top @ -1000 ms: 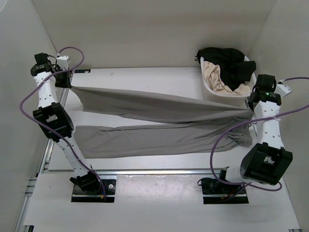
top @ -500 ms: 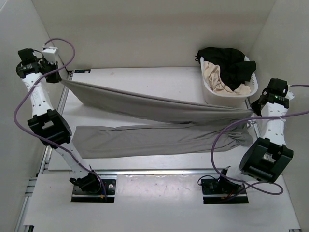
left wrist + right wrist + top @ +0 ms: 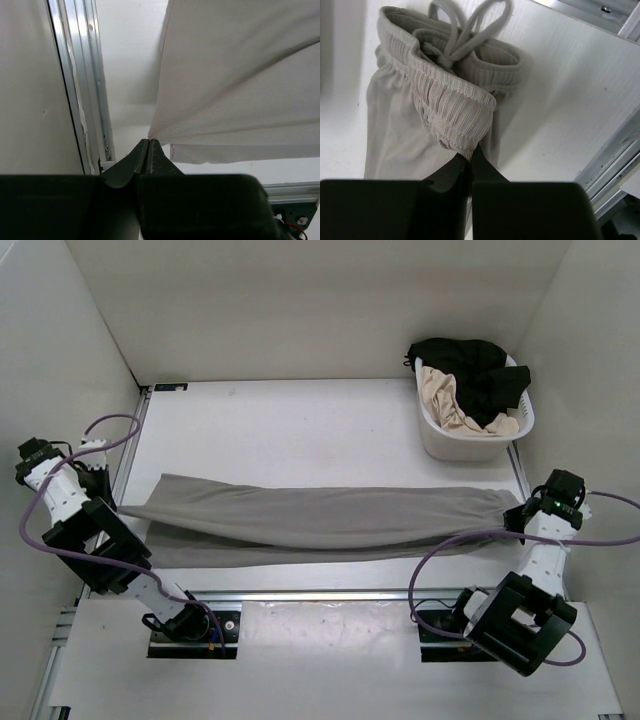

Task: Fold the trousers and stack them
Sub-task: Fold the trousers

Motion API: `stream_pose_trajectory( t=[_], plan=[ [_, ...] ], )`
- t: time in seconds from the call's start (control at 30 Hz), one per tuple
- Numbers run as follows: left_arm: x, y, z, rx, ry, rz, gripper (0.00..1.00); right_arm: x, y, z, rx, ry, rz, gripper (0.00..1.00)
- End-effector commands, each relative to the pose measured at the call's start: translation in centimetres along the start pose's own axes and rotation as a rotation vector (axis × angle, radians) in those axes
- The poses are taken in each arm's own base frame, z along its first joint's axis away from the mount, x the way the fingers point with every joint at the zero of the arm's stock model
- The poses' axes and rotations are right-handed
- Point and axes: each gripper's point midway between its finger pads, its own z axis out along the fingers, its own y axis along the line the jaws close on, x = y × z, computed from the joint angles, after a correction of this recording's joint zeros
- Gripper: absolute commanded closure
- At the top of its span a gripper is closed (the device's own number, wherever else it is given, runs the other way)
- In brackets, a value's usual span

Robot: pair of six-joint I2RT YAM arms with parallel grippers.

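The mid-grey trousers point(image 3: 320, 517) stretch across the near part of the table from left to right, one leg laid over the other. My left gripper point(image 3: 112, 508) is shut on the hem end at the table's left edge; in the left wrist view its closed tips point(image 3: 149, 142) pinch a corner of the trousers point(image 3: 235, 80), which hang raised above the table. My right gripper point(image 3: 514, 517) is shut on the elastic waistband at the right end. The right wrist view shows the gathered waistband point(image 3: 451, 105) clamped at the gripper point(image 3: 470, 156).
A white laundry basket point(image 3: 450, 438) stands at the back right and holds a black garment point(image 3: 470, 365) and a beige one point(image 3: 447, 396). Aluminium rails point(image 3: 300, 595) run along the table's near and left edges. White walls close in on three sides.
Both arms have swung toward the near edge and come down, carrying the upper leg from the back of the table over the lower one. The grips have stayed shut.
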Motion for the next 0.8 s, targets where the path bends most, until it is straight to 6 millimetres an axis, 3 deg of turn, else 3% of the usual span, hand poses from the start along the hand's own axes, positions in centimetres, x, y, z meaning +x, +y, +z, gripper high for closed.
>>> stream_pose_trajectory(
  t=[0.0, 0.1, 0.17, 0.27, 0.43, 0.5, 0.6, 0.67, 0.73, 0.77],
  plan=[
    [-1.0, 1.3, -1.5, -0.055, -0.034, 0.080, 0.86, -0.8, 0.0, 0.1, -0.023, -0.010, 0.042, 1.00],
    [-1.0, 1.9, -1.7, -0.055, -0.017, 0.078, 0.86, -2.2, -0.8, -0.3, 0.004, -0.030, 0.070, 1.00],
    [-1.3, 1.9, -2.3, -0.056, -0.017, 0.087, 0.86, -2.1, -1.7, -0.6, 0.033, -0.014, 0.082, 1.00],
    [0.1, 1.5, -2.2, -0.046, 0.014, 0.094, 0.86, -1.4, -2.7, -0.9, 0.061, 0.001, 0.083, 1.00],
    [4.1, 0.9, -1.4, -0.032, 0.100, 0.092, 0.86, 1.0, -4.8, 0.0, 0.119, 0.063, 0.133, 1.00],
    [5.2, 0.9, -1.1, -0.023, 0.123, 0.094, 0.86, 1.0, -5.3, 0.0, 0.132, 0.066, 0.151, 1.00],
    [8.3, 0.2, -0.2, 0.000, 0.217, 0.085, 0.86, 1.0, -6.0, 0.1, 0.162, 0.070, 0.159, 1.00],
    [10.7, -0.5, 1.5, 0.030, 0.282, 0.070, 0.86, 1.3, -6.3, 0.5, 0.182, 0.095, 0.167, 1.00],
    [12.1, -0.9, 2.3, 0.059, 0.315, 0.072, 0.86, 1.7, -6.8, 0.8, 0.186, 0.123, 0.196, 0.87],
    [12.9, -1.4, 2.9, 0.080, 0.332, 0.065, 0.86, 1.7, -6.5, 1.0, 0.171, 0.129, 0.184, 0.71]
  ],
)
